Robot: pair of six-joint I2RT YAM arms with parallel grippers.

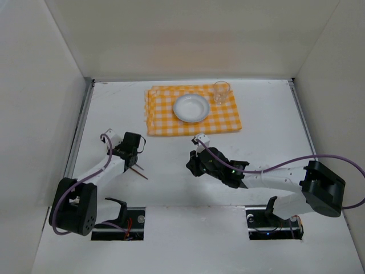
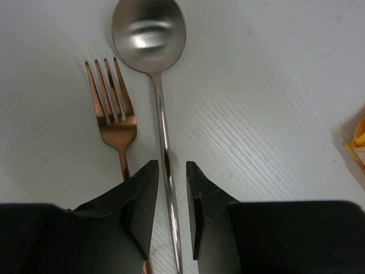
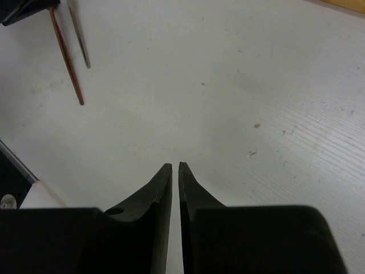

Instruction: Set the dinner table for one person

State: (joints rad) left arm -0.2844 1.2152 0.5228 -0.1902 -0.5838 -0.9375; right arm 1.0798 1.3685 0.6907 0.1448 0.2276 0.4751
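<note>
A silver spoon (image 2: pixel 149 35) and a copper fork (image 2: pixel 114 108) lie side by side on the white dinner table (image 1: pixel 274 114). My left gripper (image 2: pixel 171 165) is low over them, its jaws open and astride the spoon's handle with a gap on each side. In the top view it (image 1: pixel 132 158) hides most of the cutlery; only the handle ends (image 1: pixel 141 172) stick out. My right gripper (image 3: pixel 175 165) is shut and empty over bare table, right of the left one in the top view (image 1: pixel 197 162). The fork handle (image 3: pixel 65 54) and spoon handle (image 3: pixel 78 34) show at its far left.
An orange-and-white checked cloth (image 1: pixel 165 123) lies at the back middle, with a white plate (image 1: pixel 191 107) on it and a clear glass (image 1: pixel 222 92) at its back right corner. White walls enclose the table on three sides. The cloth's corner (image 2: pixel 356 142) shows at the left wrist view's right edge.
</note>
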